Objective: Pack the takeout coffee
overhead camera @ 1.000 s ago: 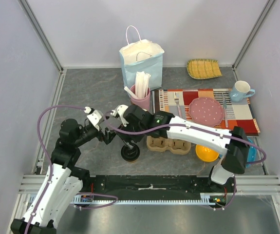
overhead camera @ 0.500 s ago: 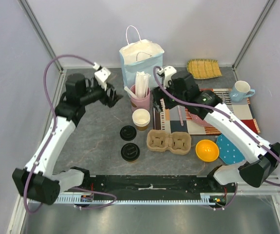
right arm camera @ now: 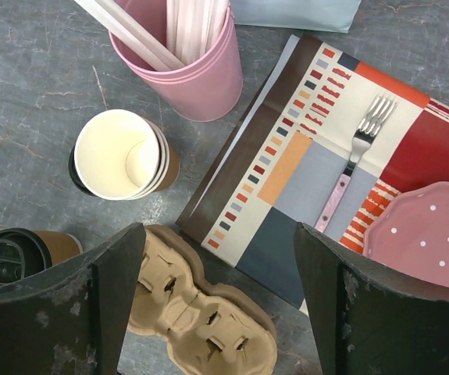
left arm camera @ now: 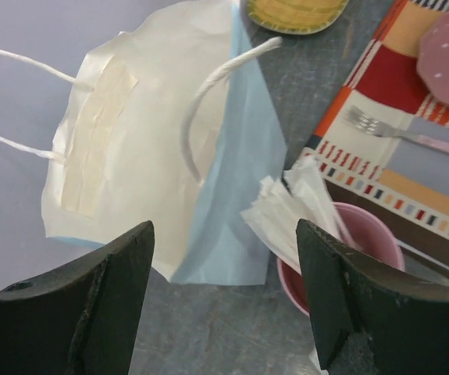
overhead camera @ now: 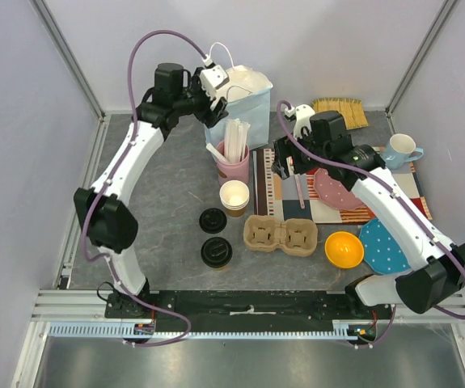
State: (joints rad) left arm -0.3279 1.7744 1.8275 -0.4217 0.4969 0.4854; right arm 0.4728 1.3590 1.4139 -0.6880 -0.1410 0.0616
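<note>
The takeout coffee (overhead camera: 216, 252) stood upright with its lid on, on the worktop (overhead camera: 151, 194) near the front edge. A loose black lid (overhead camera: 213, 220) lay just behind it and a pulp cup carrier (overhead camera: 281, 236) just to its right. Bare grey surface lay open to its left, as far as the left rail. An unlidded paper cup (overhead camera: 234, 196) stood behind the loose lid, just in front of a pink cup (overhead camera: 232, 163) holding stirrers. The left claw (left arm camera: 224, 301) was spread open and empty. It hung at the mouth of the paper bag (overhead camera: 238, 99), which stood against the rear wall. The right claw (right arm camera: 216, 301) was also spread open and empty, above the left edge of the placemat (right arm camera: 302, 164), with the carrier and the unlidded cup below it. In the right wrist view the coffee showed at the lower left, partly behind one finger (right arm camera: 91, 305). Compared with half a second earlier, the left claw had moved from over the rear left of the worktop to the bag. The right arm had shifted slightly rightward. The coffee had not moved.
</note>
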